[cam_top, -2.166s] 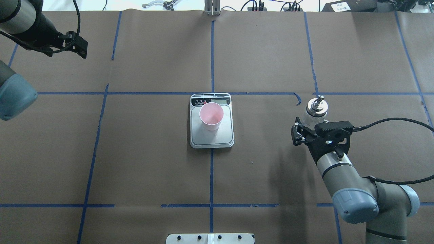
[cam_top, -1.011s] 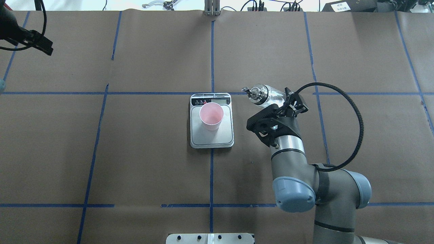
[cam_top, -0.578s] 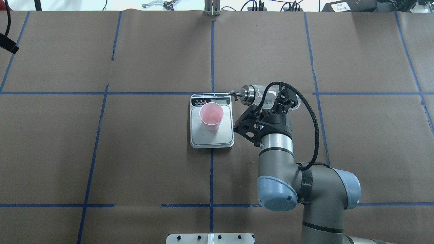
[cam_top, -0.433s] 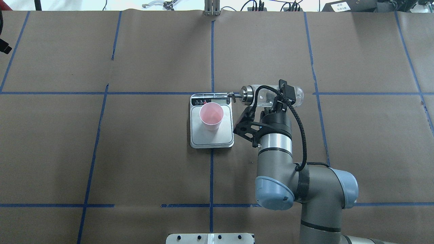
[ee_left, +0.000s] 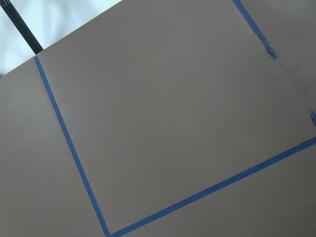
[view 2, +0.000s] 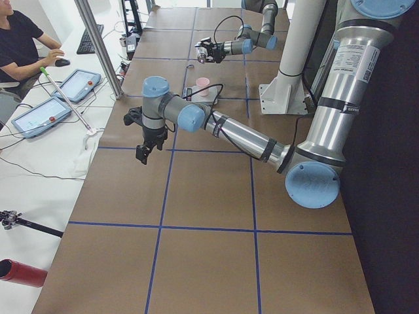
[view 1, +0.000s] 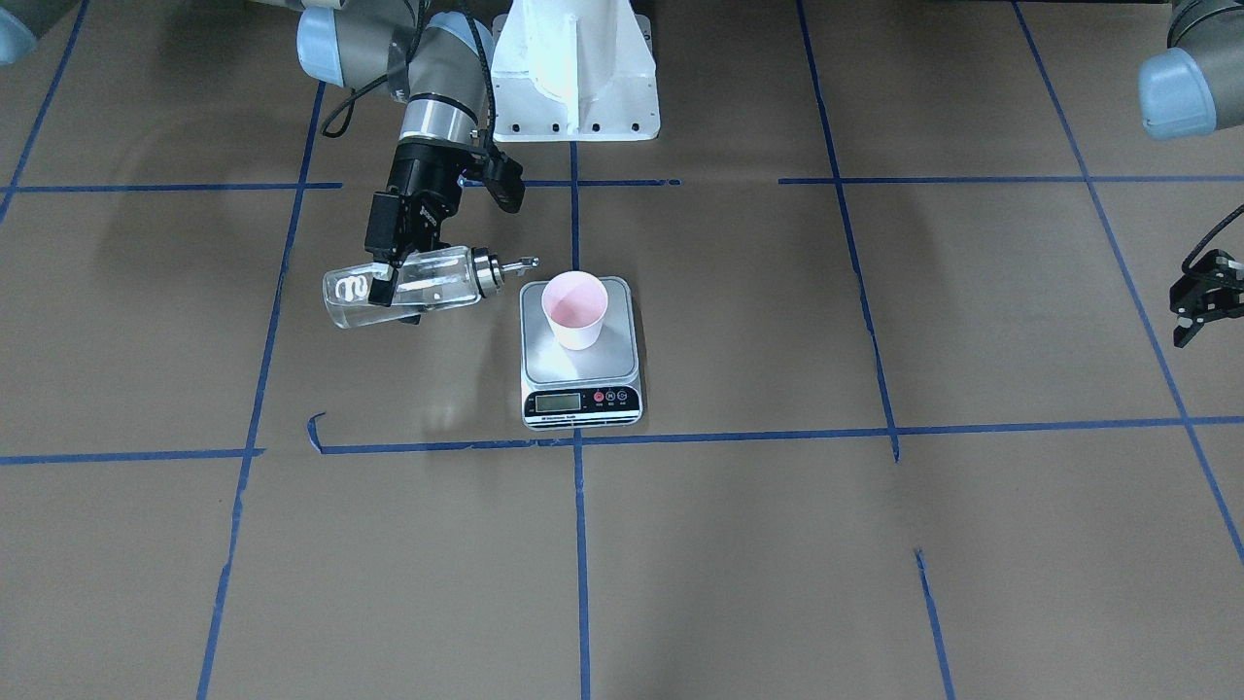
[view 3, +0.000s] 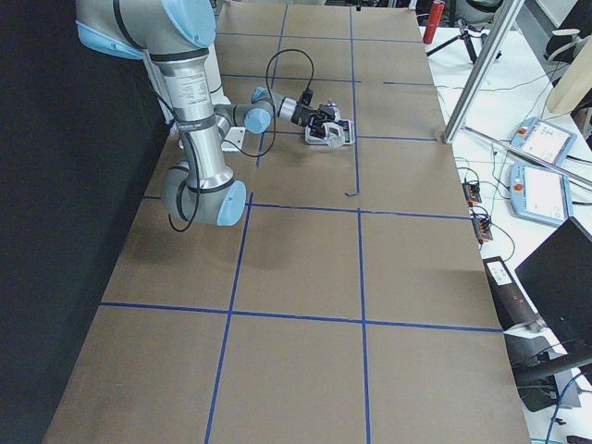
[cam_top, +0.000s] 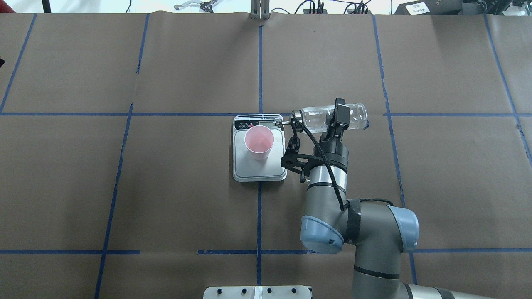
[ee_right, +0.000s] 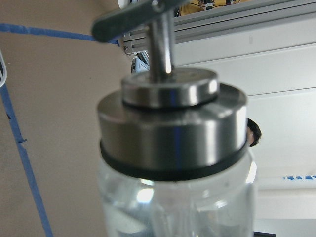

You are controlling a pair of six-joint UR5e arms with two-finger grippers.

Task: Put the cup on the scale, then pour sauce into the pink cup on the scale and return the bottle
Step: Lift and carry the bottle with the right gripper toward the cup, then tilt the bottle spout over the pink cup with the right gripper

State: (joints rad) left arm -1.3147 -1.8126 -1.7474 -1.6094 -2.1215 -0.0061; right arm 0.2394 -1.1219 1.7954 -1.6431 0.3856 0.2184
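The pink cup point(cam_top: 259, 141) stands upright on the scale point(cam_top: 259, 169), and shows too in the front view point(view 1: 573, 309) on the scale point(view 1: 580, 362). My right gripper point(cam_top: 337, 120) is shut on the clear bottle point(cam_top: 322, 119) and holds it lying about level in the air. Its silver cap and spout point(view 1: 515, 262) point at the cup, and the spout tip is over the scale's edge, short of the cup's rim. No stream shows. The right wrist view shows the cap point(ee_right: 173, 123) close up. My left gripper point(view 1: 1200, 309) is open and empty, far off to the side.
Brown paper with blue tape lines point(cam_top: 260, 66) covers the table. The left wrist view shows paper, tape, and a white surface with a black bar past the table's edge. The white robot base point(view 1: 573, 68) stands behind the scale. An operator point(view 2: 19, 39) sits at a side desk with tablets.
My right arm lifted the bottle off the table at the right, carried it left to the scale and tipped it level. My left arm drew back out of the overhead view's left edge.
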